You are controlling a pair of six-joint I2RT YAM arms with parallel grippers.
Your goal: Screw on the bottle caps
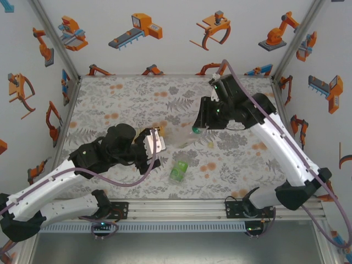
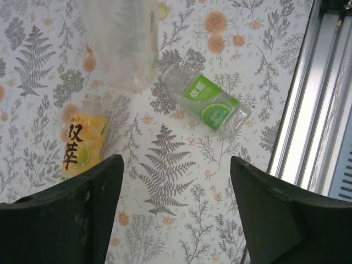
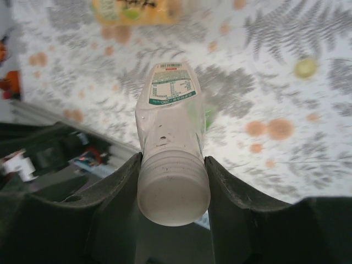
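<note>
The right gripper (image 3: 173, 159) clamps a pale bottle (image 3: 170, 110) above the table (image 1: 110, 110). The left gripper (image 2: 176, 162) gapes wide, holding nothing, over an amber bottle (image 2: 80, 146) and a green-labelled bottle (image 2: 208, 104) lying flat. A yellowish cap (image 3: 304, 67) lies apart.

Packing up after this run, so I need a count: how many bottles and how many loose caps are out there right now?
Bottles: 3 (amber-yellow bottle, green-label bottle, pale bottle clamped in the right gripper)
Loose caps: 1 (pale yellowish cap on the table)
Total: 4
</note>
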